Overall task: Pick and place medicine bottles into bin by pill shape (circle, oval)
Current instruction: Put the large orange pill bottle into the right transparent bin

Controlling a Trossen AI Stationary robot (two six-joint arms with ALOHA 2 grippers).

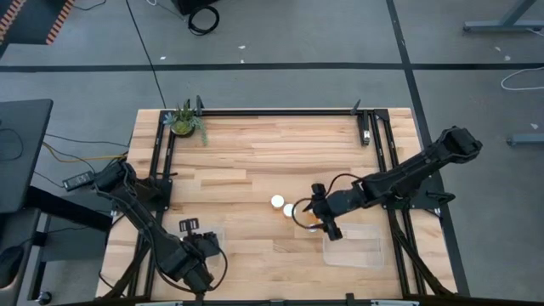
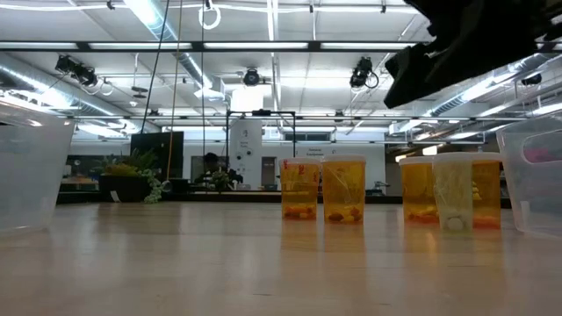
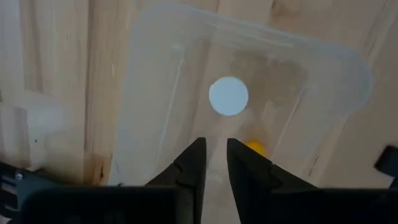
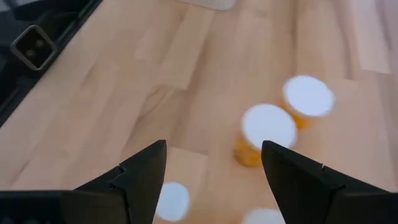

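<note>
Pale wooden desk [image 1: 255,161] carrying two clear plastic bins. Right bin [image 1: 353,246] lies at the near right; left bin [image 3: 186,81] at the near left holds one white-capped medicine bottle [image 3: 228,96]. Left gripper [image 3: 215,165] hangs above this bin, fingers nearly together, empty. Right gripper [image 4: 214,171] hovers wide open, holding nothing, over the remaining amber bottles [image 4: 267,130] grouped near the desk's centre.
</note>
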